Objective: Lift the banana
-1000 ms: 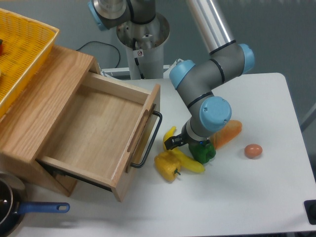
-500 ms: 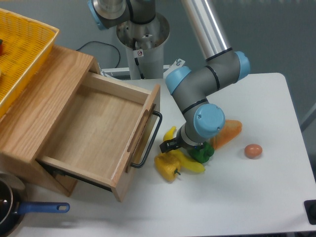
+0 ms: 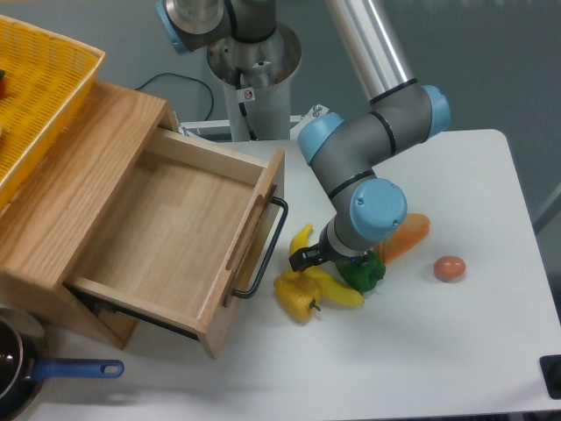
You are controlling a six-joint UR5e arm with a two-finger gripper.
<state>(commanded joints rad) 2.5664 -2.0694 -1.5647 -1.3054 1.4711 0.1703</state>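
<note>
The banana [image 3: 334,288], long, slim and bright yellow, lies on the white table [image 3: 456,351]. It curves from near the drawer handle down to the right, between a yellow pepper and a green pepper. My gripper [image 3: 305,257] is low over the banana's upper half, with one dark fingertip [image 3: 296,259] showing on its left side. The other finger is hidden under the wrist. The jaws look open above the banana, which still rests on the table.
A lumpy yellow pepper [image 3: 295,296] touches the banana's left side and a green pepper [image 3: 364,273] its right. An orange carrot [image 3: 405,235] and a brown egg [image 3: 450,268] lie further right. The open wooden drawer [image 3: 175,237] with its black handle [image 3: 267,254] stands left.
The arm swung slightly left and down over the banana, then eased back a little to the right. The banana and peppers have not moved.
</note>
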